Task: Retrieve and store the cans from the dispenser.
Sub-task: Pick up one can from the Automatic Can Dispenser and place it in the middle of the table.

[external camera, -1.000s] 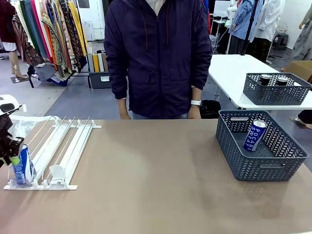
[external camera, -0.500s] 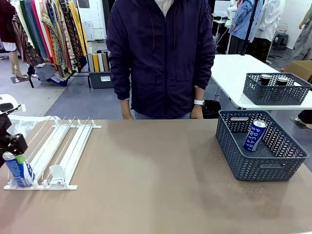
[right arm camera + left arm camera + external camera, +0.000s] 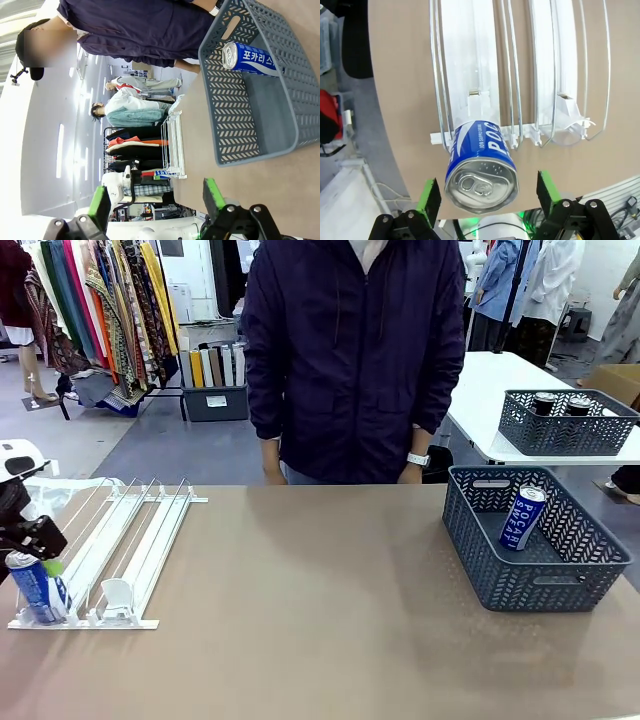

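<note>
- At the near end of the dispenser (image 3: 110, 555), in its outermost lane, a blue and white can (image 3: 35, 590) stands upright against the stop; the left gripper (image 3: 40, 558) sits over it with its jaws spread wide, gripping nothing.
- Risk, as a judgement: with the pads clear of the can on both sides, a lift from this pose would leave the can behind. A close that lands off-centre could tip it against the thin wire rails or push it over the dispenser's end bar.
- Second risk: the can's lane lies at the dispenser's edge, beside the surface's rim, so a knocked can could roll off.
- The left wrist view shows what the front view cannot: the can's silver top (image 3: 481, 182) sits between the two green fingers (image 3: 430, 197), nearer one of them, with a gap on each side.
- The right wrist view shows the right gripper (image 3: 156, 201) with jaws open and empty, well away from the dispenser, and a second can (image 3: 252, 57) standing in the grey basket (image 3: 230, 125).
</note>
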`<move>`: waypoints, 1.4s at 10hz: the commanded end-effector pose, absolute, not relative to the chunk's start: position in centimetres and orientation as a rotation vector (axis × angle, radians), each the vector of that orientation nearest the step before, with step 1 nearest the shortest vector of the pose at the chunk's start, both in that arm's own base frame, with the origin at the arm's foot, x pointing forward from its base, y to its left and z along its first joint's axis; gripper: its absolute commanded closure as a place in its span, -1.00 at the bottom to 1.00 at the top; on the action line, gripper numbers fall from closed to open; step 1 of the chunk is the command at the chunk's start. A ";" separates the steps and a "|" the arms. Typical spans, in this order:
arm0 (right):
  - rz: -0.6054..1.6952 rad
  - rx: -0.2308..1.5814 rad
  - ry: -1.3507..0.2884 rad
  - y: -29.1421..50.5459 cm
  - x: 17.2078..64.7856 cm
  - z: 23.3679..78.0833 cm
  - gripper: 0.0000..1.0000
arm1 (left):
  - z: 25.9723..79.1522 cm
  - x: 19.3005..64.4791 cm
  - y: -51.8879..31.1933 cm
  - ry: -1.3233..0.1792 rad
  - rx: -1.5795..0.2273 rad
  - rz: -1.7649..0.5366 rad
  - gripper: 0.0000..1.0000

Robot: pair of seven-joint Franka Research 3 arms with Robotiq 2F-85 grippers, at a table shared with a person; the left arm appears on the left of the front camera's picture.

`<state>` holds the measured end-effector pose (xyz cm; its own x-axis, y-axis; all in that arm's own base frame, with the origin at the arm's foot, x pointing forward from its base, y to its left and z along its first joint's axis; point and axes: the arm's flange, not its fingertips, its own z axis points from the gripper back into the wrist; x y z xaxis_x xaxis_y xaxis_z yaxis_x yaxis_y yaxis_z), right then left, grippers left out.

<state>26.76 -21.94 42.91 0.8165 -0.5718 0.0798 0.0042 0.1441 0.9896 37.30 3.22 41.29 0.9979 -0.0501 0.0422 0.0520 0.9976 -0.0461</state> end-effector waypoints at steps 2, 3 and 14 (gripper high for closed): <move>-0.441 1.385 -0.503 -21.9 26.8 43.2 -1.00 | 39.6 36.2 2.8 -0.047 -0.068 -0.066 -1.00; -0.441 1.385 -0.503 -21.9 26.8 43.2 -1.00 | 39.4 36.4 2.7 -0.048 -0.069 -0.066 -1.00; -0.441 1.385 -0.503 -21.9 26.8 43.2 -1.00 | 39.6 36.3 2.9 -0.072 -0.038 -0.078 1.00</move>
<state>26.76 -21.94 42.91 0.8165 -0.5718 0.0798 0.0042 0.1441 0.9896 37.87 2.82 40.65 0.9965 -0.0687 0.0480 0.0706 0.9967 -0.0406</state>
